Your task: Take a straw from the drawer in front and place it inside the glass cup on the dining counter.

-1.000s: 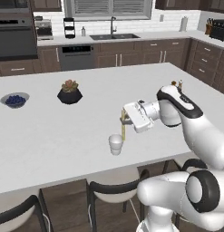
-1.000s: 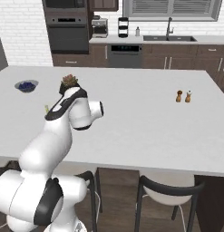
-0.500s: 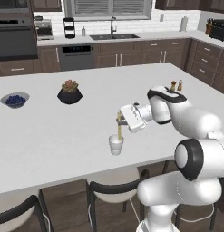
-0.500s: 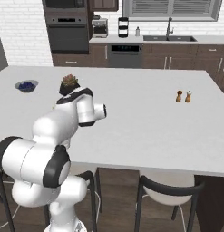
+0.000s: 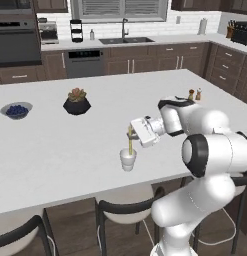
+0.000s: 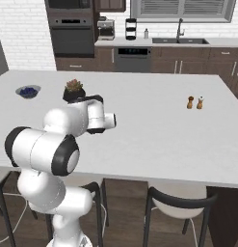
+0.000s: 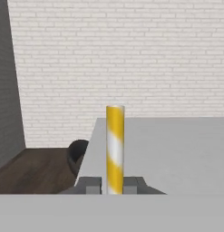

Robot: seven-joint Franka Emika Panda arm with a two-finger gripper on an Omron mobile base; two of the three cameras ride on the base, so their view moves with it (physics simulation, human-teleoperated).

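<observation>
The straw (image 5: 129, 140), striped yellow and white, stands upright in my gripper (image 5: 131, 131), which is shut on its upper part. Its lower end reaches into the mouth of the glass cup (image 5: 128, 160), a small whitish tumbler near the front edge of the white dining counter (image 5: 70, 145). In the hand view the straw (image 7: 115, 149) rises between the two dark fingers (image 7: 90, 185), held at my gripper (image 7: 115, 186), with the counter top (image 7: 177, 149) stretching away behind it. The drawer is out of view.
A dark pot with a plant (image 5: 77, 101) and a blue bowl (image 5: 17, 110) sit further back on the left. Salt and pepper shakers (image 5: 194, 94) stand at the right. Dark stools (image 5: 127, 210) line the near edge. My arm (image 6: 77, 120) covers the cup in the right base view.
The gripper has moved left and down with the straw until it stands over the cup, its lower end now dipping into it. The arm's elbow has swung round.
</observation>
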